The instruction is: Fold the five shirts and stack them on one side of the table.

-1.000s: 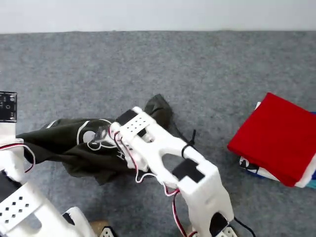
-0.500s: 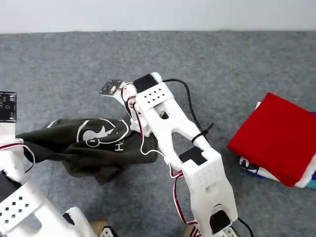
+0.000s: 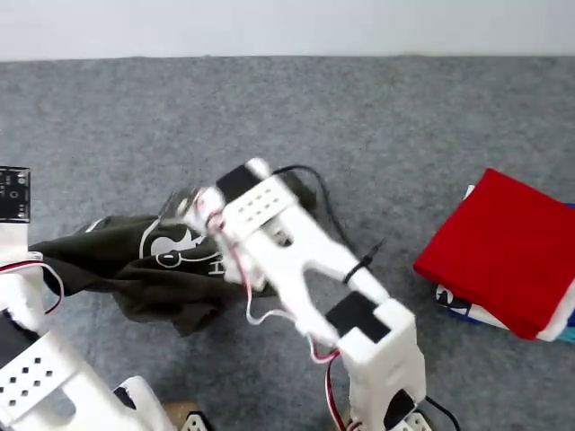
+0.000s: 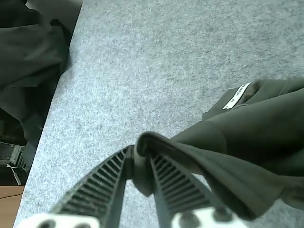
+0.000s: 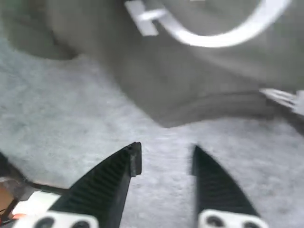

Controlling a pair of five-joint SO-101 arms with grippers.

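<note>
Because the dark shirt lies crumpled rather than flat on the grey tabletop, it seems to be held so that it can be drawn out smooth before any fold is made. The left end effector is clamped on a thick bunched edge of that shirt, pinching the cloth between both ribbed fingers. My reading is that this grip anchors one side of the garment. The right end effector hangs with its fingers spread and nothing between them, low over bare tabletop just beside the shirt's edge. It is near the white printed graphic, and is likely placed to take a second edge. At the far right side of the tabletop a folded red shirt rests on top of a stack, well apart from the dark one, so that side looks chosen for the pile. Counting: two arms, one unfolded dark shirt, one red shirt on top. Beneath it are white, blue and teal edges; how many garments they make up I cannot tell.
</note>
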